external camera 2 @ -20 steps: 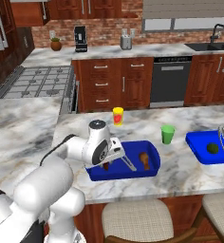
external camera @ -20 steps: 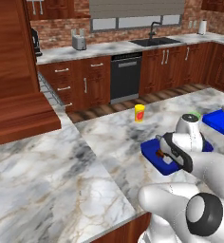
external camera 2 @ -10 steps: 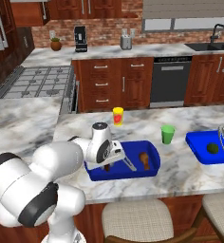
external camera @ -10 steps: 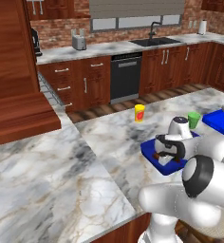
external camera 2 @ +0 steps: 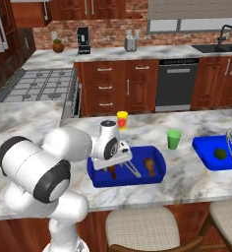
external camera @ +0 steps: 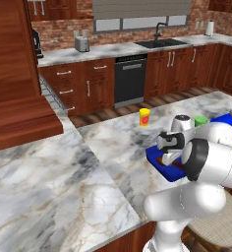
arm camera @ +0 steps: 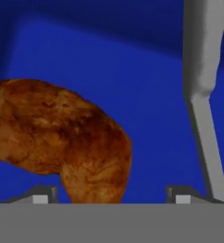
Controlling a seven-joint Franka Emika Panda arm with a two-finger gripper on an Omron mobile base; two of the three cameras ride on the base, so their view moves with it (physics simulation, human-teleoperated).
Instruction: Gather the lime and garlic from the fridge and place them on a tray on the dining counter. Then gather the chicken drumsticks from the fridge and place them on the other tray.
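The gripper (external camera 2: 119, 165) is down inside the near blue tray (external camera 2: 155, 177) on the dining counter (external camera 2: 187, 184), arm reaching from the left in the right base view. Compared with a second ago the fingers now stand apart: in the hand view the two tips (arm camera: 43, 193) sit wide, with one drumstick (arm camera: 61, 142) lying on the blue floor between them, off to the left tip's side; I cannot tell whether either tip still touches it. Earlier frames showed the jaws narrower around this piece.

Grey tongs (external camera 2: 132, 169) lie in the same tray just right of the gripper; their arm runs down the right of the hand view. Further right in that tray lies the second drumstick (external camera 2: 149, 167), apart from the first.

A yellow cup (external camera 2: 122, 119) stands behind the tray, a green cup (external camera 2: 173, 139) to its right, both unchanged.

Far right, the second blue tray (external camera 2: 201, 150) holds the lime (external camera 2: 219, 153) beside another pair of tongs (external camera 2: 231, 146). Garlic not distinguishable.
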